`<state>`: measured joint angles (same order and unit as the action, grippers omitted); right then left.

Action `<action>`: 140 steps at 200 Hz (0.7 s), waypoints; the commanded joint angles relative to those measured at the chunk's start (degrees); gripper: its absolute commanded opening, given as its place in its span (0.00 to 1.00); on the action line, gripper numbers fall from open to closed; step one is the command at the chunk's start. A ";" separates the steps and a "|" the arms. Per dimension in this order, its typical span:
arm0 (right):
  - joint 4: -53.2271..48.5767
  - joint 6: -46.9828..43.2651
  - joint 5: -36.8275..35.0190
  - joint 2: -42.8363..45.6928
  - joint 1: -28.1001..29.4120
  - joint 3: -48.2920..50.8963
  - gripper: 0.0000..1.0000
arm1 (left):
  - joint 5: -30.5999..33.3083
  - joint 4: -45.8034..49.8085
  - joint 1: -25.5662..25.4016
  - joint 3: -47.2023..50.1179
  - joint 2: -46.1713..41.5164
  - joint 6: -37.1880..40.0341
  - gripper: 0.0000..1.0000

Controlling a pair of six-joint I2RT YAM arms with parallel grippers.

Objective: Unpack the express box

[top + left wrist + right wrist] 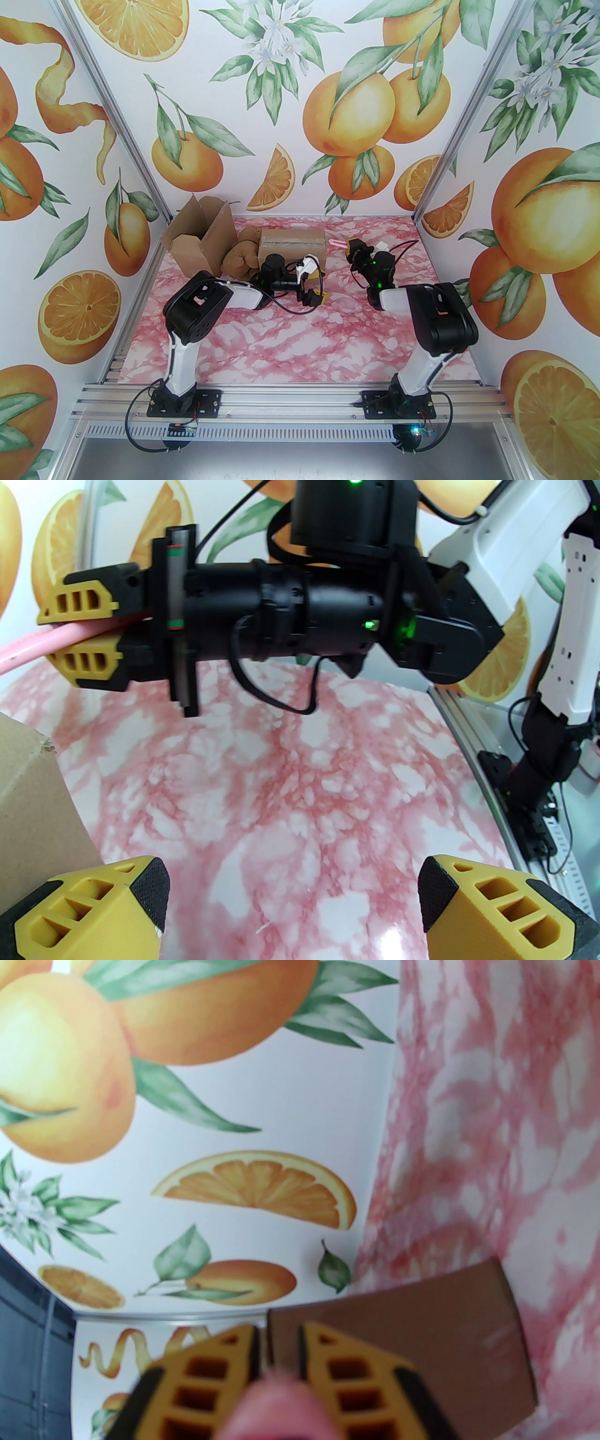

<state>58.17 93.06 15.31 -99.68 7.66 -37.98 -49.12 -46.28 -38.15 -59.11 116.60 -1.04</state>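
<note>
The express box (293,242) is a closed cardboard box with clear tape along its top, standing at the back of the table. Its corner (33,780) shows at the left of the left wrist view, and its side (412,1335) in the right wrist view. My left gripper (311,288) hovers just in front and to the right of it, jaws wide open and empty (293,902). To the box's right, my right gripper (348,244) is shut on a thin pink tool (336,243) that points toward the box. The pink tool (28,646) juts out from its yellow fingers (77,604).
An opened cardboard box (199,239) with raised flaps stands at the back left. Crumpled brown paper (241,258) lies between it and the taped box. The pink marbled table (300,337) stretches toward the arm bases. Patterned walls enclose the back and both sides.
</note>
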 commanded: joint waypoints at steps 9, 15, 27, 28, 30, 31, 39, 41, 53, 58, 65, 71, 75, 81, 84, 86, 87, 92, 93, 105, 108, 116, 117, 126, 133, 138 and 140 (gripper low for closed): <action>-4.08 -4.21 -0.44 5.49 3.07 1.93 0.00 | -1.85 0.38 1.15 1.07 -3.08 1.81 0.92; -5.12 -5.19 -0.86 6.23 3.31 2.03 0.00 | -2.27 0.63 1.19 0.58 -2.89 2.12 0.92; -5.83 -5.95 -2.27 7.16 3.46 2.60 0.00 | -3.48 1.29 1.15 -0.56 -2.23 2.18 0.92; -5.81 -6.00 -2.37 7.19 3.44 2.62 0.00 | -3.59 1.28 1.15 -0.65 -2.15 2.18 0.92; -5.73 -6.08 -2.56 7.21 3.37 2.64 0.00 | -3.78 1.28 1.15 -0.85 -1.98 2.18 0.92; -5.72 -6.10 -2.61 7.26 3.35 2.69 0.00 | -3.74 1.28 1.11 -0.97 -1.94 2.18 0.92; -5.75 -6.30 -2.87 7.38 3.24 2.60 0.00 | -4.26 1.06 1.23 -1.77 -1.37 2.18 0.92; -5.78 -6.31 -2.84 7.39 3.24 2.63 0.00 | -4.30 0.98 1.28 -1.99 -1.24 2.18 0.92; -6.20 -6.48 -2.59 7.31 3.29 2.14 0.00 | -4.49 0.61 1.27 -3.07 -0.48 2.18 0.92; -6.50 -6.63 -2.36 7.31 3.37 1.96 0.00 | -4.41 0.36 1.32 -3.55 -0.18 2.18 0.92; -7.11 -6.82 -2.28 7.43 3.50 1.92 0.00 | -4.35 -0.07 1.37 -4.28 0.37 2.18 0.92; -7.64 -6.90 -2.38 7.63 3.67 1.97 0.00 | -4.40 -0.54 1.37 -5.08 0.91 2.18 0.92; -7.79 -7.00 -2.51 7.78 3.78 2.03 0.00 | -4.45 -0.85 1.33 -5.69 1.39 2.04 0.92; -8.16 -7.09 -2.64 8.05 3.93 2.27 0.00 | -4.32 -1.36 1.42 -6.71 2.16 1.67 0.92; -8.39 -7.18 -2.82 8.20 4.04 2.37 0.00 | -4.27 -1.73 1.36 -7.31 2.60 1.40 0.92; -8.64 -7.23 -2.89 8.36 4.14 2.40 0.00 | -4.28 -1.93 1.36 -7.72 2.85 1.15 0.92; -8.75 -7.25 -2.91 8.45 4.13 2.48 0.00 | -4.25 -2.13 1.36 -7.92 3.02 1.05 0.92; -9.42 -7.36 -3.00 8.80 4.24 2.64 0.00 | -4.02 -2.96 1.38 -8.80 3.84 0.28 0.92; -9.54 -7.40 -3.00 8.89 4.31 2.64 0.00 | -3.95 -3.12 1.39 -8.99 4.00 0.13 0.92; -10.45 -7.46 -3.38 9.91 4.57 3.21 0.00 | -3.24 -4.74 1.41 -10.62 5.48 -1.10 0.91; -10.65 -7.45 -3.36 10.18 4.59 3.33 0.00 | -3.02 -5.01 1.37 -10.81 5.80 -1.27 0.92; -11.24 -7.45 -3.36 11.04 4.57 3.67 0.00 | -2.14 -5.71 1.44 -11.26 6.34 -1.71 0.91; -11.33 -7.45 -3.40 11.15 4.56 3.77 0.00 | -2.09 -5.82 1.43 -11.32 6.39 -1.79 0.91; -12.32 -7.53 -3.66 12.34 4.71 4.27 0.00 | -1.86 -6.43 1.57 -11.47 6.86 -2.24 0.91; -13.65 -7.77 -3.60 13.24 4.81 4.40 0.00 | -1.47 -6.54 1.58 -11.23 6.82 -2.30 0.91; -14.70 -8.03 -3.55 13.99 4.91 4.45 0.00 | -1.24 -6.70 1.63 -11.04 6.80 -2.30 0.91; -15.09 -8.23 -3.49 14.25 5.00 4.42 0.00 | -1.28 -6.76 1.69 -10.98 6.82 -2.30 0.91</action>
<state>48.23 86.96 4.34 -89.80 9.78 -35.55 -55.75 -47.92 -37.95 -66.96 122.32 -1.65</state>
